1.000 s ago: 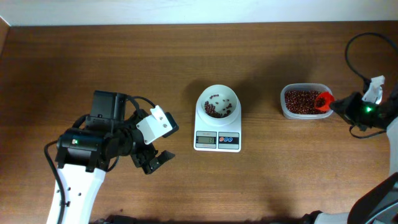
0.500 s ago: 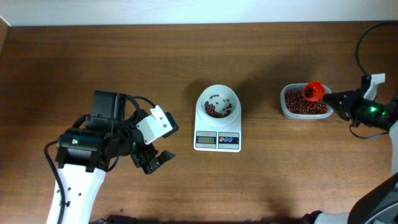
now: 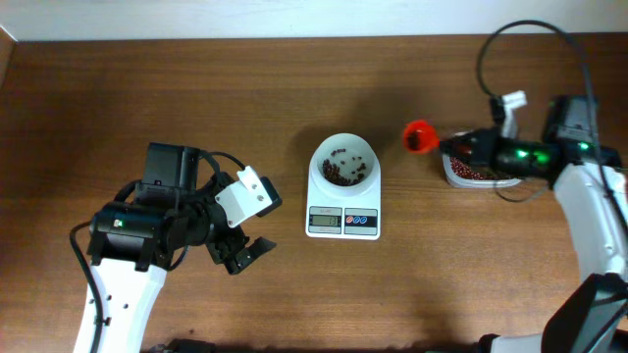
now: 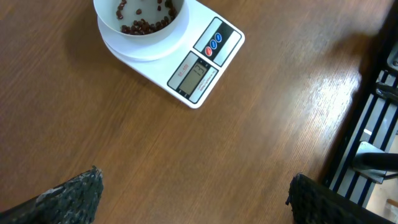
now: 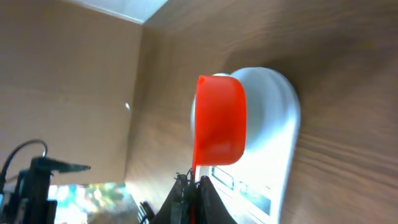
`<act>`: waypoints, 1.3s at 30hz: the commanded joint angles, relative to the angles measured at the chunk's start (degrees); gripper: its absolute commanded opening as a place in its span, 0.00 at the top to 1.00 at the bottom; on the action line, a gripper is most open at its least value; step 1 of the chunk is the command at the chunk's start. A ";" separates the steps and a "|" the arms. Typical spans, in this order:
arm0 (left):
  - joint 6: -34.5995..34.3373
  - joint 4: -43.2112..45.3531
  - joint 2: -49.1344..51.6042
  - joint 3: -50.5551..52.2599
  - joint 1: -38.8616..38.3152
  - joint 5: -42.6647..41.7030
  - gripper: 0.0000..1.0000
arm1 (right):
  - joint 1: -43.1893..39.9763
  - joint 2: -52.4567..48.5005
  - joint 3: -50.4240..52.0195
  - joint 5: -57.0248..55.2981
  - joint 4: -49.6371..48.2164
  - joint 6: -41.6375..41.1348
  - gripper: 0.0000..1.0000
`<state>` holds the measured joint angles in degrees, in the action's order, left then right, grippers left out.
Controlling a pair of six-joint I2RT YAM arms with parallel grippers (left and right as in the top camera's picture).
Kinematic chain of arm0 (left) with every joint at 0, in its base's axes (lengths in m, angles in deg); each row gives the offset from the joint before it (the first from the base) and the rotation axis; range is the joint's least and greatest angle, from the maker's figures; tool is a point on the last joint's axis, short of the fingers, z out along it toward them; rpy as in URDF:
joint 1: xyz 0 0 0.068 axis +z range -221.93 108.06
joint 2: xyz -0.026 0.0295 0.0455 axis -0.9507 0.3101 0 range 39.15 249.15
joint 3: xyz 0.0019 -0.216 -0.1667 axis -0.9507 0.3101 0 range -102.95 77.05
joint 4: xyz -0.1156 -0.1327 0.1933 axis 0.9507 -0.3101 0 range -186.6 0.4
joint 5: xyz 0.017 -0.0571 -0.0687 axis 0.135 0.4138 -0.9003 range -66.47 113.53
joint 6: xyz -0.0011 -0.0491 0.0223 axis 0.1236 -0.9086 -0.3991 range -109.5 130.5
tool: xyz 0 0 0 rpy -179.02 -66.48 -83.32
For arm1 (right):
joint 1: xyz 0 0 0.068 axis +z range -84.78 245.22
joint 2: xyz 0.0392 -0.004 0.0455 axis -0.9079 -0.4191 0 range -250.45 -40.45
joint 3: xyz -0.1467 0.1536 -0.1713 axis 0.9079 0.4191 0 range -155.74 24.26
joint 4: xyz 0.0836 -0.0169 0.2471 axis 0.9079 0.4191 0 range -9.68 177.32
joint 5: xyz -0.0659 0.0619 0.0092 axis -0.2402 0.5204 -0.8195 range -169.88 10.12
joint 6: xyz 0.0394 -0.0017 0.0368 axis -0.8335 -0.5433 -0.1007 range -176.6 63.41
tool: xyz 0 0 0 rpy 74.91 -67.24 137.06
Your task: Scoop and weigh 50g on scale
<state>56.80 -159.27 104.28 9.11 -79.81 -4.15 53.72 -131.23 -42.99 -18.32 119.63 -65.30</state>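
Note:
The white scale [image 3: 343, 223] stands at the table's centre, and its round white bowl [image 3: 318, 167] holds a few red beans. My right gripper [image 3: 457, 147] is shut on the handle of a red scoop [image 3: 420, 136], which hangs in the air between the bean tub and the bowl. The right wrist view shows the scoop [image 5: 219, 121] from below, in front of the scale [image 5: 277, 162], with the gripper [image 5: 194, 186] pinched on its handle. What the scoop holds is hard to make out. My left gripper [image 3: 245, 253] rests open to the lower left of the scale [image 4: 199, 71], its jaws [image 4: 196, 199] wide apart over bare wood.
A clear tub of red beans [image 3: 473, 177] sits right of the scale, partly hidden under my right arm. A black cable [image 3: 520, 29] loops above that arm. The table's edge and a dark rack [image 4: 373, 124] show at the right of the left wrist view.
My right arm has swung left, carrying the red scoop from over the bean tub to a spot just right of the bowl. The left arm has not moved.

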 commanded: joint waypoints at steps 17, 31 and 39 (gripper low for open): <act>0.96 -0.09 -0.48 -1.20 0.28 -1.03 0.01 | 23.67 1.55 -0.39 -28.28 -10.25 9.81 0.96; 0.96 -0.09 -0.48 -1.20 0.28 -1.01 0.01 | 27.43 1.55 -0.39 -34.01 -11.28 16.04 0.96; 0.96 -0.09 -0.48 -1.20 0.28 -1.03 0.01 | 30.80 1.55 -0.39 -38.88 -11.28 17.77 0.96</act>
<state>56.80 -159.24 104.28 9.11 -79.81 -4.15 82.54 -131.23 -42.99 -52.92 108.55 -48.80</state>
